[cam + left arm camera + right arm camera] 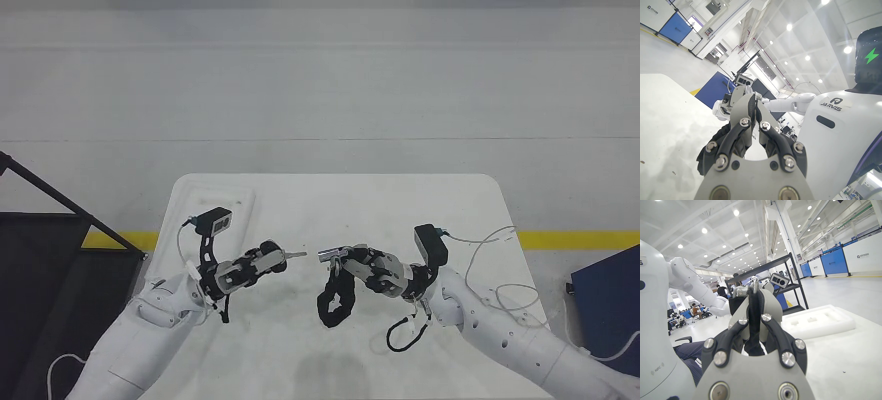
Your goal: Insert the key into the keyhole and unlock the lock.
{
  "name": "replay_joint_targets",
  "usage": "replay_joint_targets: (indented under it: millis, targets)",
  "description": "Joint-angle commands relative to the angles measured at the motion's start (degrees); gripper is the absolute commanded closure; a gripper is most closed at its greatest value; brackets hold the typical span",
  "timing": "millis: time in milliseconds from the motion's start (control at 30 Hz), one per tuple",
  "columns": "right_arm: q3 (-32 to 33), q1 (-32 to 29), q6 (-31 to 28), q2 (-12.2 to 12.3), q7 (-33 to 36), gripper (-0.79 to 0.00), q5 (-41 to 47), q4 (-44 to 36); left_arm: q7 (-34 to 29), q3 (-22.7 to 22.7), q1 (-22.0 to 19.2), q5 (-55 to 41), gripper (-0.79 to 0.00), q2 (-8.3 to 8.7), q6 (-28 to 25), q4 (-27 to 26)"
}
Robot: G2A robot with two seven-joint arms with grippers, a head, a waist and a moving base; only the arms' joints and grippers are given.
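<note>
Both hover over the middle of the table: my left gripper [272, 252] pinches the key [296, 256], my right gripper [352, 262] clamps the lock [335, 300] (just beside the key).

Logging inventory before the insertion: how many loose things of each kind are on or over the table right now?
Small silver metal key: 1
Black cable lock with a metal head: 1
White foam tray with recesses: 1
Total: 3
</note>
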Motion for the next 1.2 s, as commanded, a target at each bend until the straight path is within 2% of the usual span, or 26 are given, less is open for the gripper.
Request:
replay_joint_targets:
  millis: [0,267,600,1167]
  targets:
    - [0.0,0.0,0.0,0.0,0.0,0.0,0.0,0.0,0.0,0.2,0.0,0.4,0.0,-0.47,0.0,0.1]
    - [0.0,0.0,0.0,0.0,0.0,0.0,0.0,0.0,0.0,0.4,0.3,2.3,0.0,-2.26,0.0,1.0]
    - [0.0,0.0,0.0,0.0,0.0,0.0,0.0,0.0,0.2,-2.1,1.4,4.2,0.0,-4.16,0.0,1.5]
    - [0.0,0.0,0.0,0.0,0.0,0.0,0.0,0.0,0.4,-5.4,4.0,9.3,0.0,-6.4,0.0,-1.4]
